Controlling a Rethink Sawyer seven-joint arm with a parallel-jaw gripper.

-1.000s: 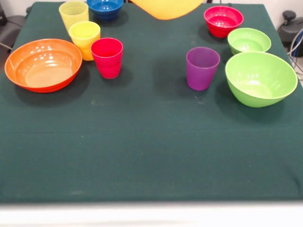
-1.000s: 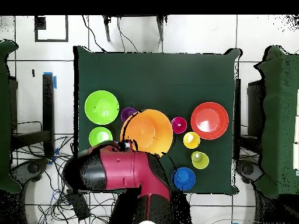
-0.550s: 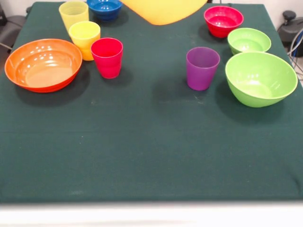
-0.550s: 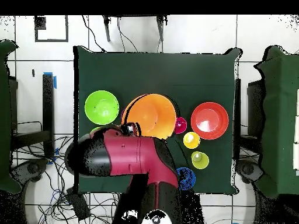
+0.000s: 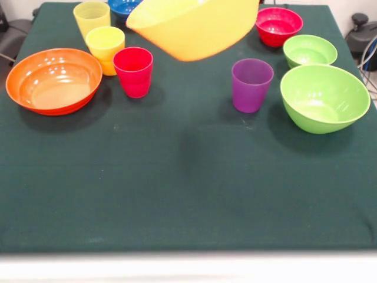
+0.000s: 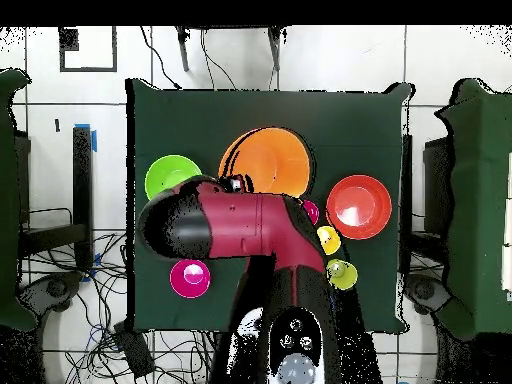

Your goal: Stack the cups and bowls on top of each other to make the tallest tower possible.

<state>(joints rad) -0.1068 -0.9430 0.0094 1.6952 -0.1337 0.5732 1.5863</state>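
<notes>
Front view: the large yellow-orange bowl [image 5: 197, 26] hangs tilted in the air above the green-clothed surface [image 5: 188, 188], clear of everything below it, its rim cut by the top edge. The tool carrying it is not visible in this view, and in the overhead view the red and black arm [image 6: 240, 235] hides most of it, but it is clamped on the bowl. Under the bowl and to the right stands the purple ribbed cup [image 5: 251, 85], upright, near the large green bowl [image 5: 324, 98]. Behind that sit the small green bowl [image 5: 310, 50] and the small red-pink bowl [image 5: 277, 25]. On the left, the red-pink cup [image 5: 134, 71] stands just beside the yellow-orange cup [image 5: 105, 49], with the pale yellow cup [image 5: 91, 17] behind and the wide orange-red bowl [image 5: 53, 80] to their left. The small blue bowl [image 5: 122, 7] peeks from behind the lifted bowl. No pieces are stacked.
</notes>
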